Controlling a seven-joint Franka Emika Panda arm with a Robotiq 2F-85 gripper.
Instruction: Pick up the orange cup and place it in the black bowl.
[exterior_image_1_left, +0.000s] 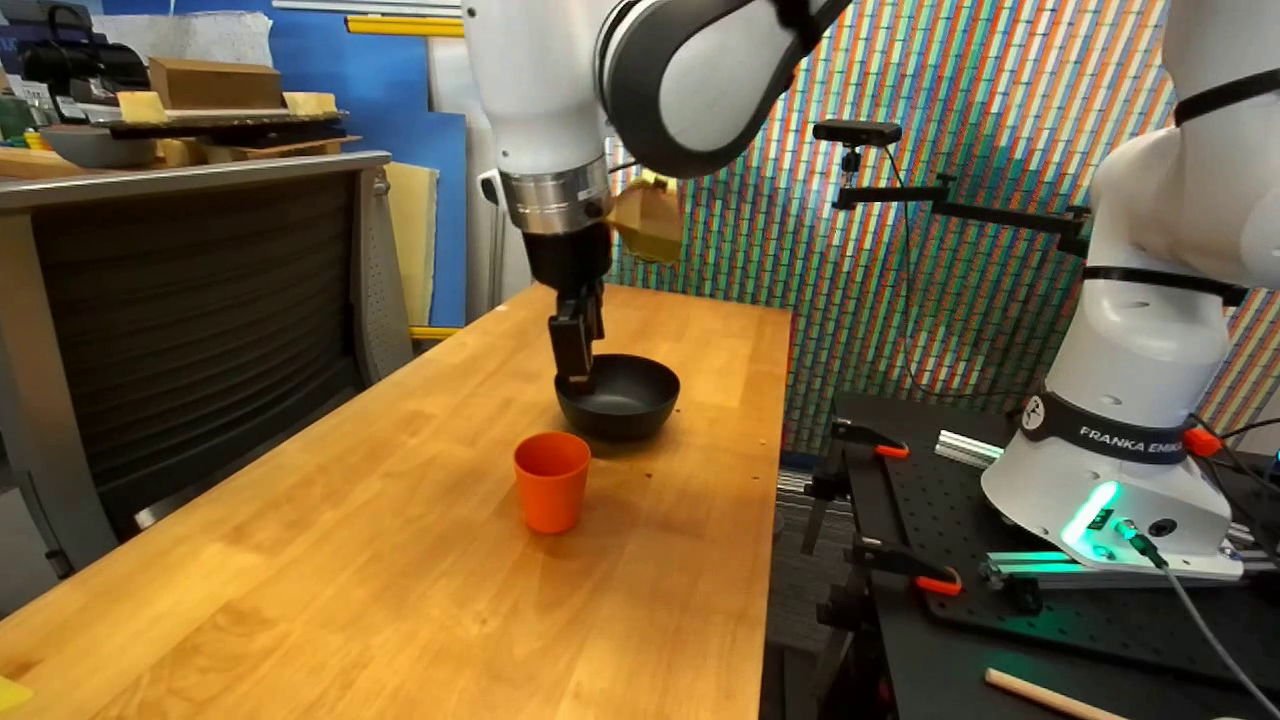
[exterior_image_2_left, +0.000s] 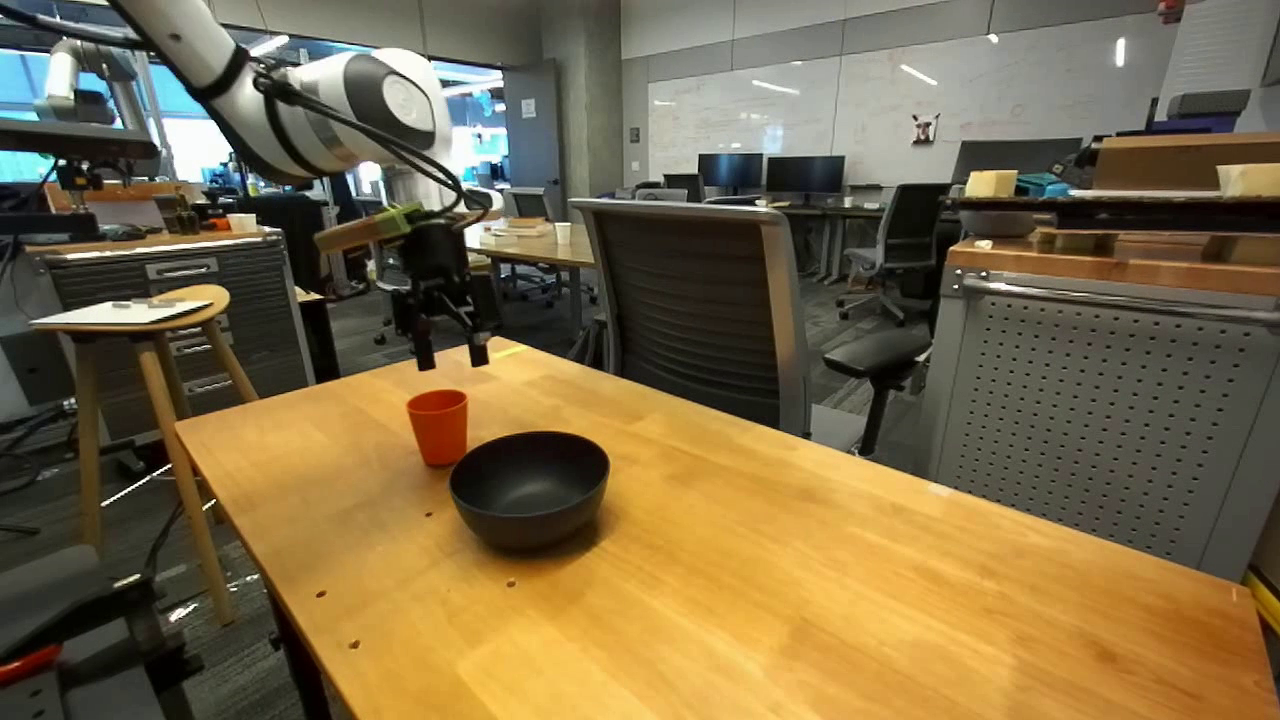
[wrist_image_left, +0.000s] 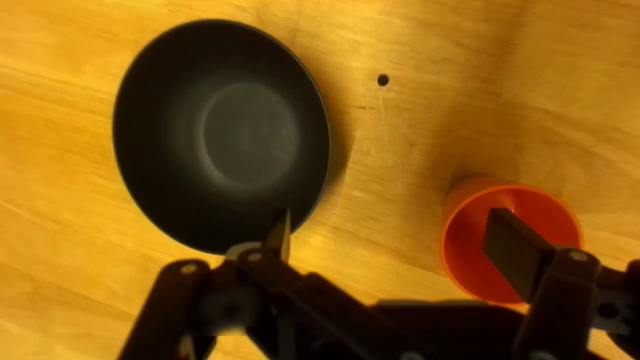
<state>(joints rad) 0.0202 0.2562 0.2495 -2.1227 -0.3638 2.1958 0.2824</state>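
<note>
In an exterior view, the orange cup (exterior_image_2_left: 438, 432) stands upright on the wooden worktop (exterior_image_2_left: 820, 560), at ten o'clock from the black bowl (exterior_image_2_left: 530, 500). The end effector (exterior_image_2_left: 452, 362) hangs tips-down, its fingers spread wide with only air between them. A chair (exterior_image_2_left: 690, 310) backs onto the far edge, around one o'clock from the bowl; wood runs broadly toward four.

In an exterior view, the cup (exterior_image_1_left: 552, 490) is near the bowl (exterior_image_1_left: 630, 408), at its seven o'clock. The end effector's fingers (exterior_image_1_left: 572, 350) cross in front of the bowl's rim at about ten o'clock. The worktop's long edge passes at three o'clock from the cup, and a wide stretch of wood reaches toward seven.

In the wrist view, the bowl's round floor shows in full, plain and dark. The cup sits near four o'clock from it, wood between them. One finger (wrist_image_left: 517, 252) covers part of the cup's mouth; what shows inside is plain orange. The opposite finger overlaps the bowl's rim at five o'clock. A dark hole (wrist_image_left: 383, 80) lies at the bowl's two o'clock.
</note>
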